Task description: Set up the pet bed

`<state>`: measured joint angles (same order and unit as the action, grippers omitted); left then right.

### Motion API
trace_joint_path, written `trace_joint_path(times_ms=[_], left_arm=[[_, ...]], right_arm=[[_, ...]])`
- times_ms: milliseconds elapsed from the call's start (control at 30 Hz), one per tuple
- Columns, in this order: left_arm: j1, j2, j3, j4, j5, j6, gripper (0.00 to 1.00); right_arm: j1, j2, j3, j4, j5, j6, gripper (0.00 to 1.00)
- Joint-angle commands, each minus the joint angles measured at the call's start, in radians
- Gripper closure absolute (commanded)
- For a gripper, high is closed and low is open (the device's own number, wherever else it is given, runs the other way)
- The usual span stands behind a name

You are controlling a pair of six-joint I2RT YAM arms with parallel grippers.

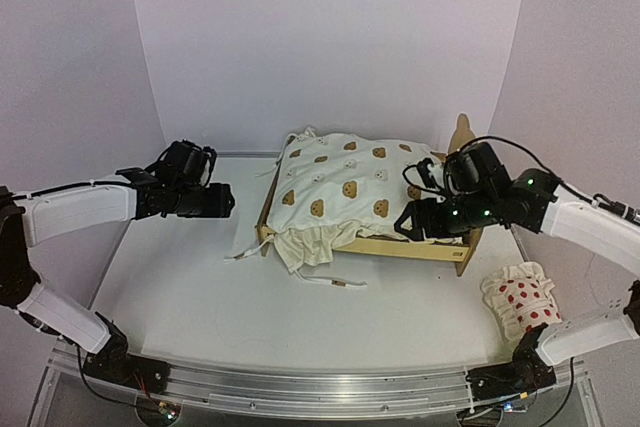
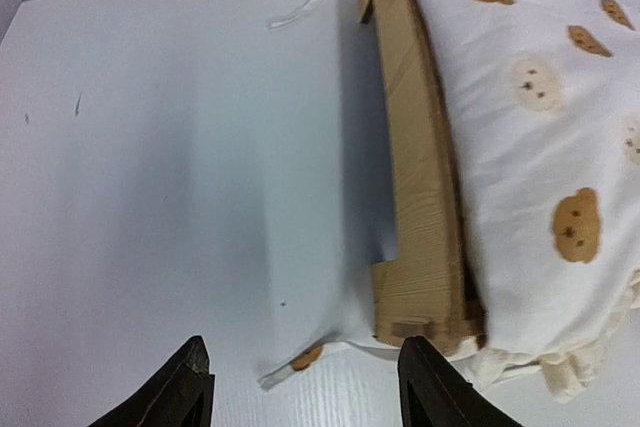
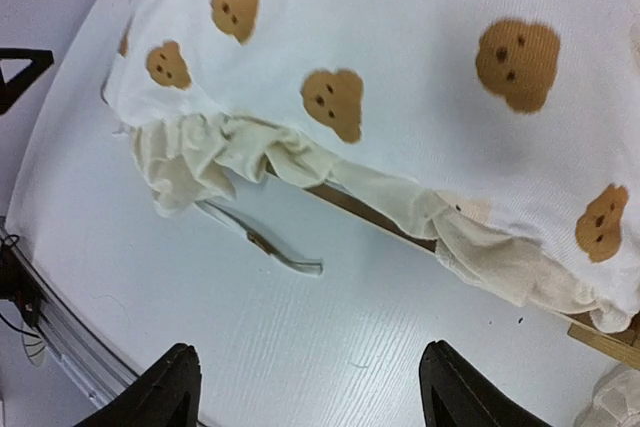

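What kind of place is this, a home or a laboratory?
Probably a robot test booth, not a home: plain pale walls enclose a white table, and the left arm and right arm stand on an aluminium rail.

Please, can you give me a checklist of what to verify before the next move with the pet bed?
1. Left gripper open, empty: ok.
2. Right gripper open, empty: ok.
3. Cushion on pet bed: ok.
4. Cushion wholly inside it: not ok, its ruffle hangs over the near left corner.
5. Pillow on cushion: not ok, it lies on the table.
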<state>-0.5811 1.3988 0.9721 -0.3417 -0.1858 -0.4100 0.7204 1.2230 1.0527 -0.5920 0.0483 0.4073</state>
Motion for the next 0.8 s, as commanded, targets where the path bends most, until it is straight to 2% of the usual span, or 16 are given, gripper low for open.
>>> trace_joint_path(times_ms=[0, 167, 267, 400, 600, 767], left_arm=[[-0.078, 0.002, 0.117, -0.043, 0.034, 0.038, 0.36], [-0.123, 0.095, 0.178, -0.054, 0.035, 0.049, 0.38], [-0.136, 0.149, 0.197, -0.042, 0.053, 0.053, 0.4], [-0.143, 0.197, 0.208, -0.025, 0.067, 0.053, 0.43], [-0.147, 0.223, 0.198, 0.005, 0.081, 0.052, 0.47], [-0.147, 0.24, 0.19, 0.02, 0.076, 0.053, 0.53]], right_arm=[[0.004, 0.01, 0.196, -0.222, 0.064, -0.048, 0.21], [0.004, 0.02, 0.358, -0.388, 0.324, -0.095, 0.18], [0.004, 0.013, 0.374, -0.46, 0.556, -0.112, 0.17], [-0.003, 0.016, 0.353, -0.51, 0.748, -0.128, 0.14], [-0.102, 0.025, 0.334, -0.515, 0.709, -0.118, 0.16], [-0.172, 0.071, 0.311, -0.497, 0.613, -0.099, 0.26]])
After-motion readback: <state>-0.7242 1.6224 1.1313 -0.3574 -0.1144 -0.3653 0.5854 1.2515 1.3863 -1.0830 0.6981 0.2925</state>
